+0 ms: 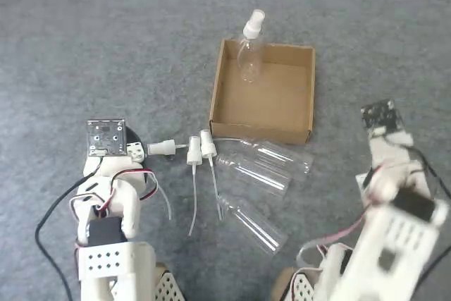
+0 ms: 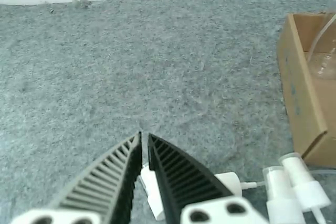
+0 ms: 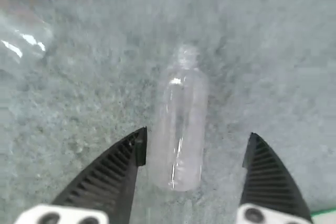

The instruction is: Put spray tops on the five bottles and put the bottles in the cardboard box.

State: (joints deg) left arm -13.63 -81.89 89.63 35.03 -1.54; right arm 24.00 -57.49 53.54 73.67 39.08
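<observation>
The left gripper point(image 2: 145, 137), at eight o'clock over the grey carpet point(image 1: 106, 54), has its fingers drawn to a narrow slit, holding nothing above a lying spray top point(image 2: 228, 181). Two more spray tops point(image 1: 194, 151) lie just beside it toward three o'clock. The right gripper point(image 3: 197, 132), at four o'clock, hangs with fingers spread wide either side of an uncapped clear bottle point(image 3: 181, 145) lying on the carpet. Three bare bottles point(image 1: 255, 174) lie near the centre. The cardboard box point(image 1: 262, 132) sits at twelve o'clock, with a capped bottle point(image 1: 250, 54) leaning on its far wall.
</observation>
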